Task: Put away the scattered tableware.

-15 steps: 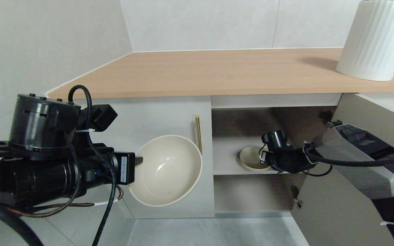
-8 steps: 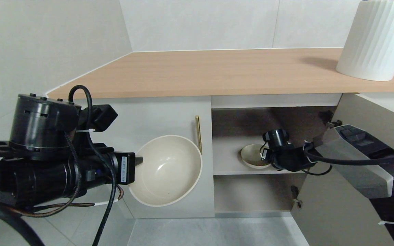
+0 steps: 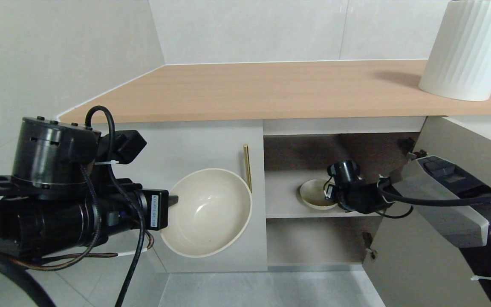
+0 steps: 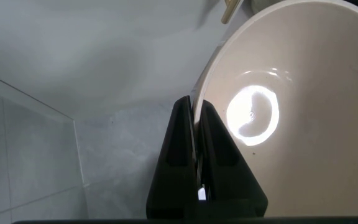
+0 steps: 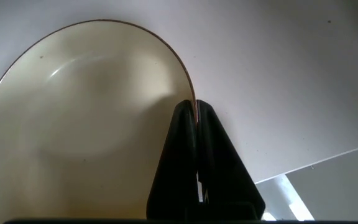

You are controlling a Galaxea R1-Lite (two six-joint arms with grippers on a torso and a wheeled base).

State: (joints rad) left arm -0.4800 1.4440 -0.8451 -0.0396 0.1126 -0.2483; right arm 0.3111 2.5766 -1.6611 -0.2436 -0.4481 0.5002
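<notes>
A large cream bowl (image 3: 206,213) hangs tilted in front of the closed left cabinet door, its rim pinched by my left gripper (image 3: 173,199). In the left wrist view the left gripper (image 4: 196,109) is shut on the large bowl's (image 4: 297,106) rim. A small cream dish (image 3: 313,194) is on the middle shelf (image 3: 284,200) of the open cabinet. My right gripper (image 3: 328,197) holds its right rim. The right wrist view has the right gripper (image 5: 196,106) shut on the small dish's (image 5: 86,118) rim.
A wooden countertop (image 3: 271,91) runs above the cabinet, with a white ribbed container (image 3: 467,49) at its right end. The open cabinet door (image 3: 454,192) stands to the right. A brass handle (image 3: 247,166) is on the closed left door. Grey floor (image 3: 271,290) lies below.
My right gripper barely moved, and the small dish is still on the shelf. The left arm and large bowl stayed still.
</notes>
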